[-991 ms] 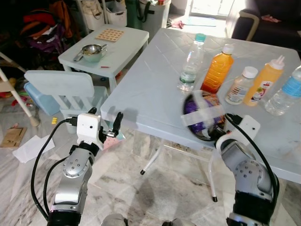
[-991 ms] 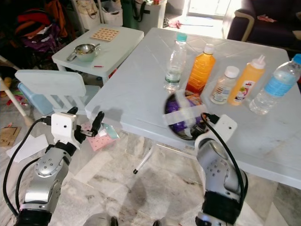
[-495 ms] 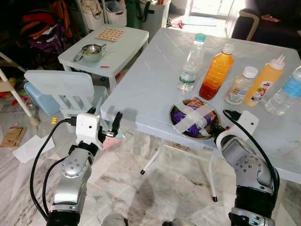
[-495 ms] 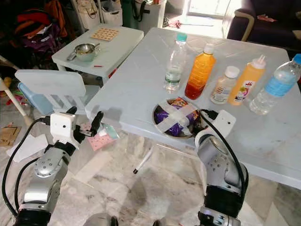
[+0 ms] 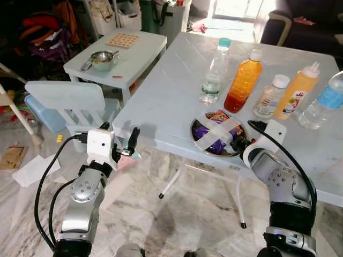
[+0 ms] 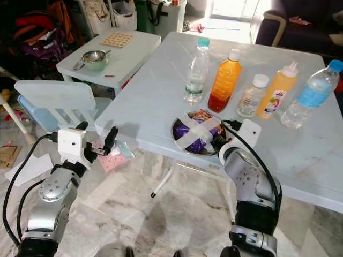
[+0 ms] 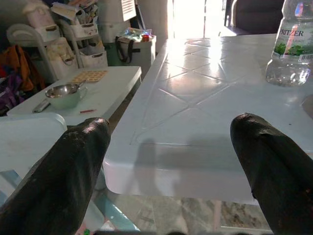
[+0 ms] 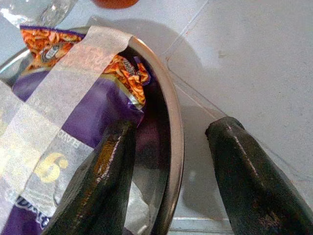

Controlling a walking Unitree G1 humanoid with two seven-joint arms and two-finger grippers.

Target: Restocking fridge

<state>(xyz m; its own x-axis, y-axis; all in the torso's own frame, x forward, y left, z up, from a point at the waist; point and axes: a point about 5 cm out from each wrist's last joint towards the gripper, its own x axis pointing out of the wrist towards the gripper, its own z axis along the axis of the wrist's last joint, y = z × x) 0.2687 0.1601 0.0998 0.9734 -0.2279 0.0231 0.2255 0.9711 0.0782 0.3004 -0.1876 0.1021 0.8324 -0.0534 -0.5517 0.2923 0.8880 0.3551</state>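
Partly hidden right end effector (image 8: 168, 196) astride bowl (image 8: 177, 142)

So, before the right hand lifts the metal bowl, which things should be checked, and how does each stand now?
1. Right hand straddles the metal bowl rim, one finger inside, one outside: ok.
2. Fingers closed on the rim: not ok, a gap shows.
3. Tape strips hold the snack packets in: ok.
4. Orange juice bottle stands clear of the bowl: ok, but close.
5. Bowl fully on the white table: ok, near the front edge.
6. Left hand open, off the table: ok.
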